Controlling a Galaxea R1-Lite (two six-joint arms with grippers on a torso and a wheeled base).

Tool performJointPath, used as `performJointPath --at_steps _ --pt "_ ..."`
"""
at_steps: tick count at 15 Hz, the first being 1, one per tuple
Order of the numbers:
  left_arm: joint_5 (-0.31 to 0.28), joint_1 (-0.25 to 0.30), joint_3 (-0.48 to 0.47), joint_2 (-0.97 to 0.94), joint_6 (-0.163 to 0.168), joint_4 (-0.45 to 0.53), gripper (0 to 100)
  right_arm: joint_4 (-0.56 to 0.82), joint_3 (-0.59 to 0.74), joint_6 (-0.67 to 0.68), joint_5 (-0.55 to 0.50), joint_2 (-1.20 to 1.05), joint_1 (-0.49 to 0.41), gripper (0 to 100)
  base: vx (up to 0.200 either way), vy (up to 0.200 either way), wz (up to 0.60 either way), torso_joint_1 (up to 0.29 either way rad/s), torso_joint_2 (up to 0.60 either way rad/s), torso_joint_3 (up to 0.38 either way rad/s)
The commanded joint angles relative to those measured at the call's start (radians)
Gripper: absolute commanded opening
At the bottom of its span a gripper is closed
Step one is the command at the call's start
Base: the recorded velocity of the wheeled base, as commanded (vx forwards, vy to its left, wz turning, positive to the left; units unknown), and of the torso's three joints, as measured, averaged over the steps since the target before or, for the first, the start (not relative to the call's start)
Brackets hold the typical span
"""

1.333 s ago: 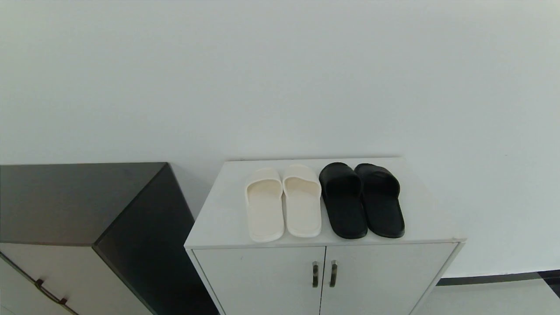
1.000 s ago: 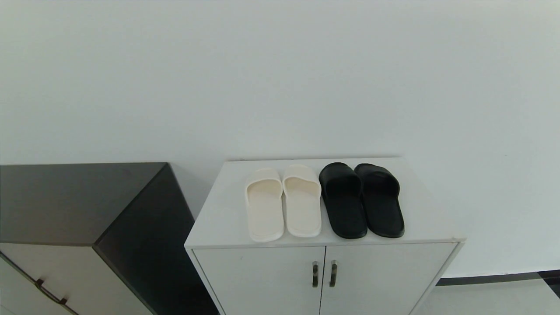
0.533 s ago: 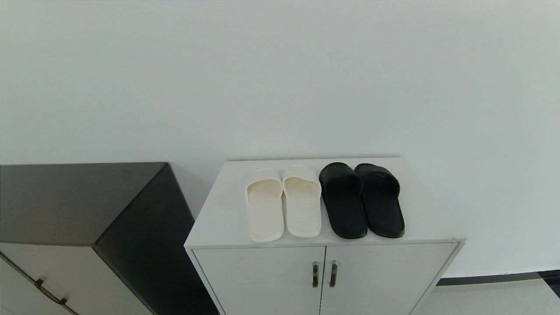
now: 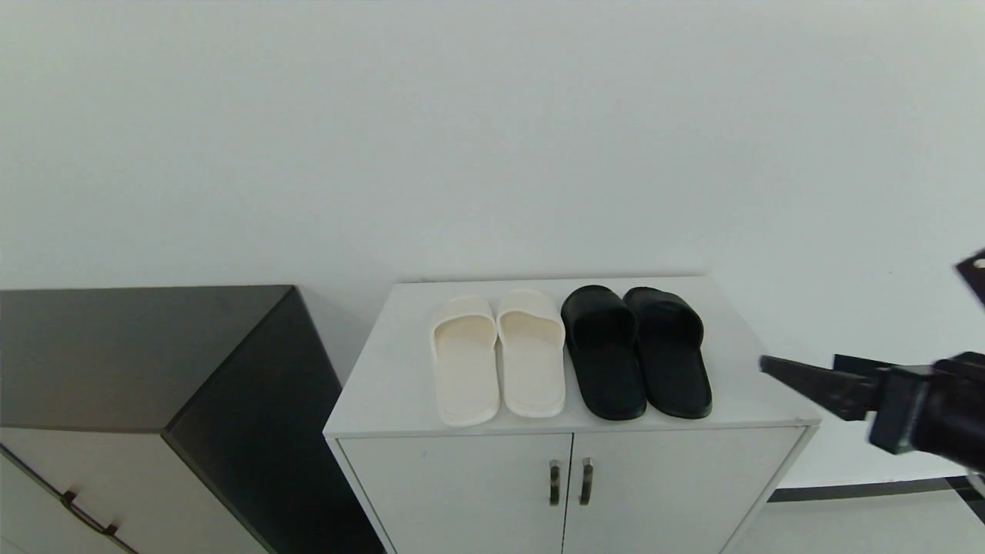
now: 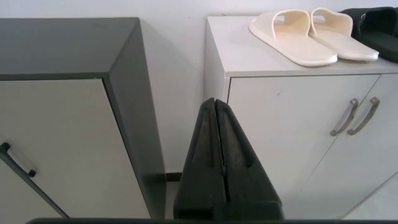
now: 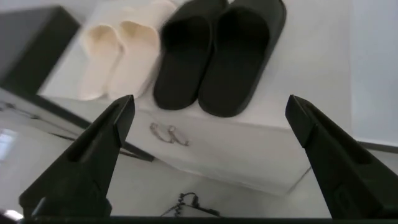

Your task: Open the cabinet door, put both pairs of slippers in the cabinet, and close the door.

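Black cabinet (image 4: 138, 354) beside white cabinet (image 4: 385, 388); left fingers (image 5: 205, 162) closed, right fingers (image 6: 93, 155) spread.

We could read no text, label, brand, number or sign anywhere. The white slippers (image 4: 496, 358), the black slippers (image 4: 635, 354), the white cabinet (image 4: 462, 492) and the dark cabinet (image 4: 115, 354) to its left all showed plain surfaces.
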Motion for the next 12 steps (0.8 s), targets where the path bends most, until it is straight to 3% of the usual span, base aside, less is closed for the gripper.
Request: performJointPath --at_steps 1,7,12 --pt "0.000 0.000 0.000 0.000 -0.001 0.000 0 -0.174 -0.036 0.004 -0.123 0.307 0.068 100 0.000 0.000 0.00 0.000 0.00 0.000" --pt "0.000 0.000 0.000 0.000 -0.001 0.000 0 -0.246 -0.183 -0.001 -0.318 0.551 0.084 100 0.000 0.000 0.00 0.000 0.00 0.000" --pt "0.000 0.000 0.000 0.000 -0.003 0.000 0 -0.248 -0.364 -0.005 -0.339 0.695 0.102 100 0.000 0.000 0.00 0.000 0.00 0.000"
